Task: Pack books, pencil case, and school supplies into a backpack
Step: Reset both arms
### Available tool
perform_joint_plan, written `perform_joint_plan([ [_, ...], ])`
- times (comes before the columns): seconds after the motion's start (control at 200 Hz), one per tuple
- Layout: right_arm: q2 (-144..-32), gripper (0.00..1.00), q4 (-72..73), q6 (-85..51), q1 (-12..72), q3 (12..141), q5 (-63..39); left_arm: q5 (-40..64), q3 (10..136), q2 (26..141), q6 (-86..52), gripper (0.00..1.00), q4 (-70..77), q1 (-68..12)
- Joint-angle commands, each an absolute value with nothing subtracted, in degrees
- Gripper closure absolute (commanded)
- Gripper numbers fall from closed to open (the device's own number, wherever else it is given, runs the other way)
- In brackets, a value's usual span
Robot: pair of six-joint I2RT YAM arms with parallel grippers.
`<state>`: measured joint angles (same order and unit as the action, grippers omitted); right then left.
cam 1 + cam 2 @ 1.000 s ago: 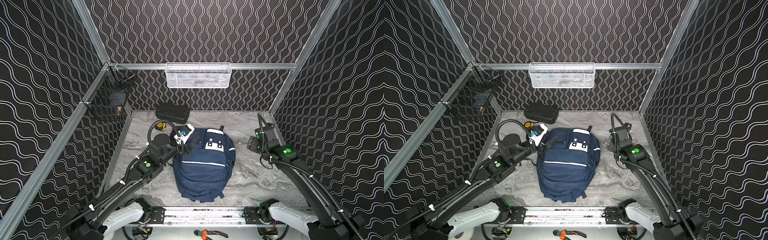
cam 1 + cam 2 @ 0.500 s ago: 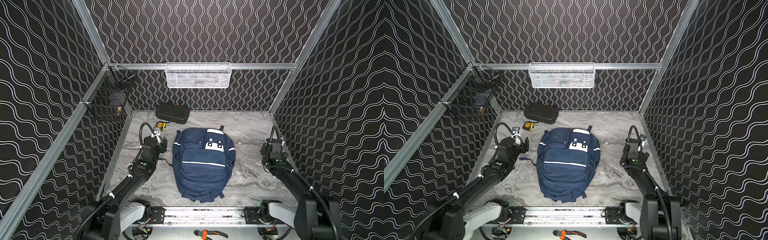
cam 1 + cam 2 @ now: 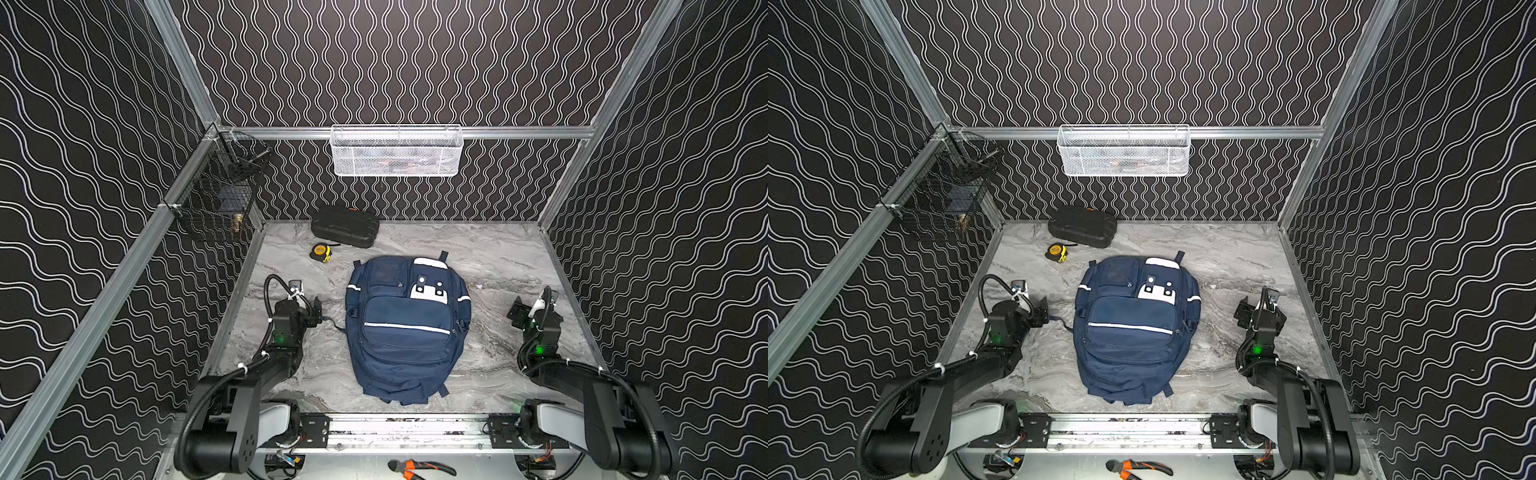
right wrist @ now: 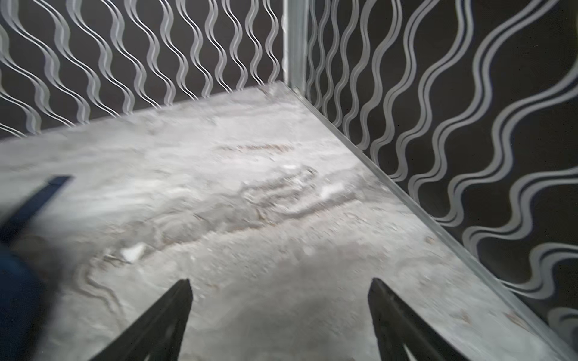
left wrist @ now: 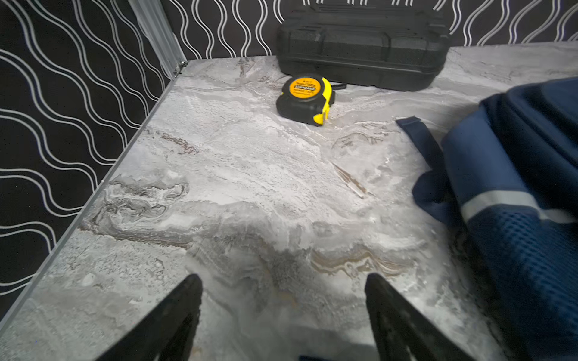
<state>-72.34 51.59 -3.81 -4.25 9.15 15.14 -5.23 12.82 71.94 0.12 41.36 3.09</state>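
The navy backpack (image 3: 405, 332) lies flat in the middle of the marble table, front side up, and its pockets look zipped. It also appears in the other top view as the backpack (image 3: 1133, 332). No books, pencil case or school supplies show in any view. My left gripper (image 3: 314, 309) hovers low just left of the backpack; in its wrist view the left gripper (image 5: 283, 278) is open over bare table, with the backpack (image 5: 516, 175) at the side. My right gripper (image 3: 517, 316) sits low to the right of the backpack; the right gripper (image 4: 280, 280) is open and empty.
A black ribbed hard case (image 3: 345, 226) lies by the back wall with a yellow-black tape measure (image 3: 321, 252) in front of it. A white mesh basket (image 3: 397, 150) hangs on the back rail and a black wire basket (image 3: 220, 199) on the left wall. Pliers (image 3: 419, 467) lie below the front rail.
The left gripper drew back from the backpack's upper left corner and came down beside it. The right arm pulled back toward the front right. Both arms have folded low.
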Motion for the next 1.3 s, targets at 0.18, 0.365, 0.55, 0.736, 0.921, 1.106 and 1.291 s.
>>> perform_joint_plan([
  [0.18, -85.7, 0.11, 69.9, -4.5, -7.4, 11.7, -1.2, 10.9, 12.9, 84.4, -5.7, 0.08, 66.3, 7.1],
  [0.365, -86.2, 0.05, 66.2, -4.3, -6.6, 14.1, 2.5, 17.6, 15.6, 90.7, -4.5, 0.07, 68.4, 7.7],
  [0.55, -87.4, 0.00, 68.9, -3.7, -5.2, 13.9, 5.5, 17.5, 14.9, 91.1, -3.7, 0.05, 70.7, 6.9],
  [0.736, -87.9, 0.01, 69.9, -3.4, -4.8, 13.7, 6.4, 6.8, 9.3, 94.4, -1.4, 0.02, 80.5, 2.4],
  [0.921, -87.9, 0.01, 70.1, -3.3, -4.7, 13.7, 6.5, -3.9, 13.7, 94.3, -3.9, 0.01, 73.5, 0.9],
  [1.106, -87.9, 0.00, 70.1, -3.3, -4.6, 13.7, 6.6, -6.9, 14.6, 95.1, -3.5, 0.01, 73.1, -1.0],
  [1.291, -87.9, 0.01, 69.8, -3.1, -4.5, 13.9, 6.8, -6.9, 14.3, 94.8, -3.4, 0.01, 73.4, -1.1],
])
